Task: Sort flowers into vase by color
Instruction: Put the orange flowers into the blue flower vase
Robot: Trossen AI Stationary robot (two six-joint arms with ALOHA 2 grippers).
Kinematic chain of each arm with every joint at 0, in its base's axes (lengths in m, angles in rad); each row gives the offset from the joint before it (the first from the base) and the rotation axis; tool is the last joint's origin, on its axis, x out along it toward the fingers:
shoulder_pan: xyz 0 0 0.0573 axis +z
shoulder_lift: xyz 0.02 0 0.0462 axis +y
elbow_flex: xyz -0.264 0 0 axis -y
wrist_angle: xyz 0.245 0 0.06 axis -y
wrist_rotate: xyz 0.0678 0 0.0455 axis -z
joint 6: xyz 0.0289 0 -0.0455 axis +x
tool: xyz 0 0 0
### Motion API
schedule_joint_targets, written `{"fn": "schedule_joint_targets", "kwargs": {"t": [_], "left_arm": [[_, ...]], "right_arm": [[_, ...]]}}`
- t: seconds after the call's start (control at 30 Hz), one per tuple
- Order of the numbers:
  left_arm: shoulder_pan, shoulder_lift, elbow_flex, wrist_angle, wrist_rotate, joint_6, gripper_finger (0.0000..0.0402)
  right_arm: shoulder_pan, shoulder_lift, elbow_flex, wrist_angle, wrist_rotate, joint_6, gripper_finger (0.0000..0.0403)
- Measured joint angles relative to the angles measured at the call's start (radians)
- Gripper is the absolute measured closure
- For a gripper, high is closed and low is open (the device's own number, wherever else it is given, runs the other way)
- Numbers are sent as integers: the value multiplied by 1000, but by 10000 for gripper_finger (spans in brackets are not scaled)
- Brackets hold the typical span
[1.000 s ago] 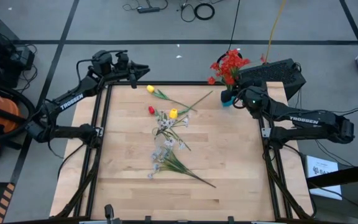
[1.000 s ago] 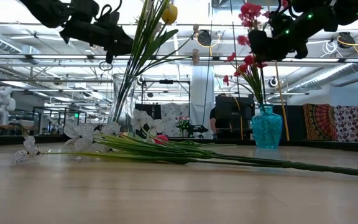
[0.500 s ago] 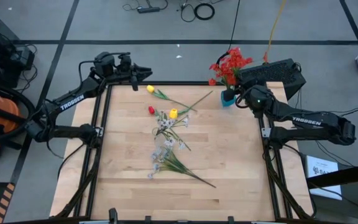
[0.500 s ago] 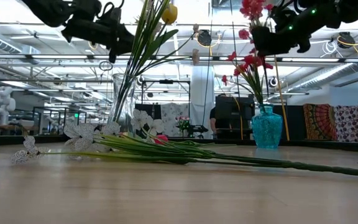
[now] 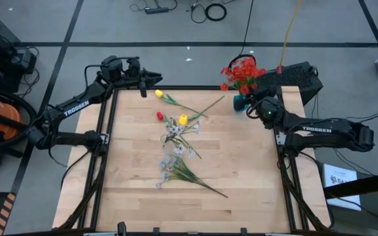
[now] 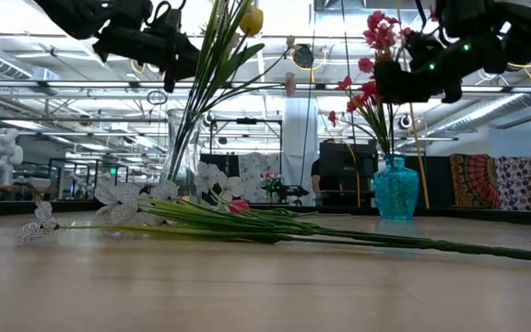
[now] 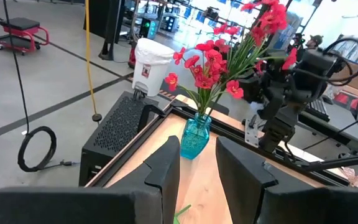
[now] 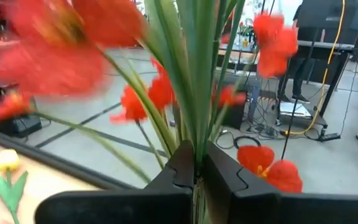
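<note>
Right end effector point(image 8: 196, 177) clamped; left point(image 7: 197, 163) parted.

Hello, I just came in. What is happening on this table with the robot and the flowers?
The right gripper is shut on the green stems of the red flowers, which stand in the small blue vase at the table's far right corner. The left gripper hangs open above the far left edge, holding nothing. Yellow tulips, a red bud and white sprays lie loose in the middle of the table.

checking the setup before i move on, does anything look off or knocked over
Nothing is knocked over or broken. The blue vase stands upright at the table's far right corner, its red flowers leaning outward, their stems pinched in the right pincer. The loose flowers lie scattered mid-table, still unsorted. The left pincer hovers open at the far left.
</note>
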Motion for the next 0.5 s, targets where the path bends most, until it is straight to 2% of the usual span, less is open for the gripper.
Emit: {"fn": "schedule_joint_targets", "kwargs": {"t": [0.33, 0.5], "left_arm": [[0, 0, 0, 0, -4, 0, 291], [0, 0, 0, -1, -43, 0, 291]], "right_arm": [[0, 0, -123, 7, -7, 124, 397], [0, 0, -152, 6, -3, 181, 382]]}}
